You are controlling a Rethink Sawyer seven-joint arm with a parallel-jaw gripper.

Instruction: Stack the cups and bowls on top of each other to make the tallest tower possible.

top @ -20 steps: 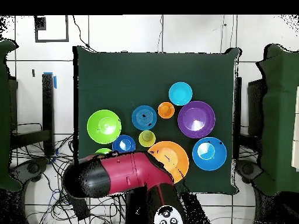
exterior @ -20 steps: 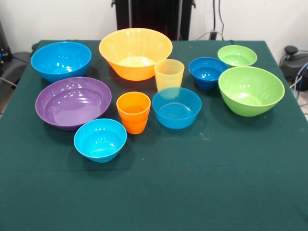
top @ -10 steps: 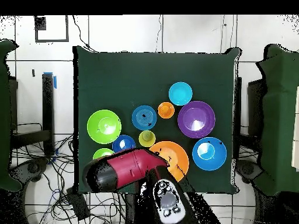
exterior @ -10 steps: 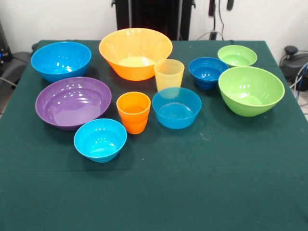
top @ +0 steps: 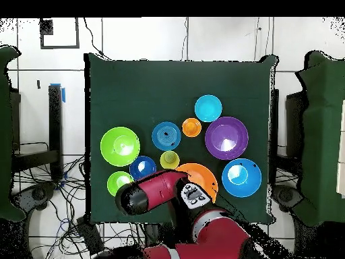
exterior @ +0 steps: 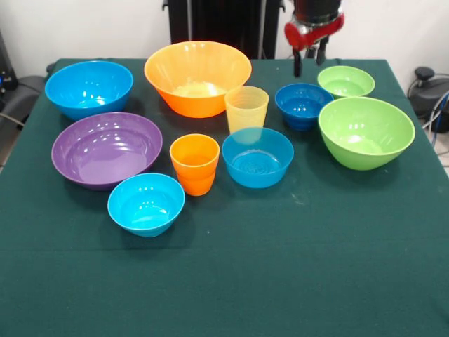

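Green cloth table (exterior: pixel 295 281), white wall (exterior: pixel 84 28), gripper (exterior: pixel 310 62) fingers parted, empty, above dark blue bowl (exterior: pixel 303 105).

We count ten upright, unstacked vessels:

- large orange bowl (exterior: pixel 197 76)
- large blue bowl (exterior: pixel 89 88)
- purple bowl (exterior: pixel 106 149)
- large lime bowl (exterior: pixel 365 131)
- small lime bowl (exterior: pixel 345 81)
- dark blue bowl (exterior: pixel 303 105)
- two light blue bowls (exterior: pixel 257 156) (exterior: pixel 146 203)
- orange cup (exterior: pixel 194 163)
- taller translucent yellow cup (exterior: pixel 246 109), centre
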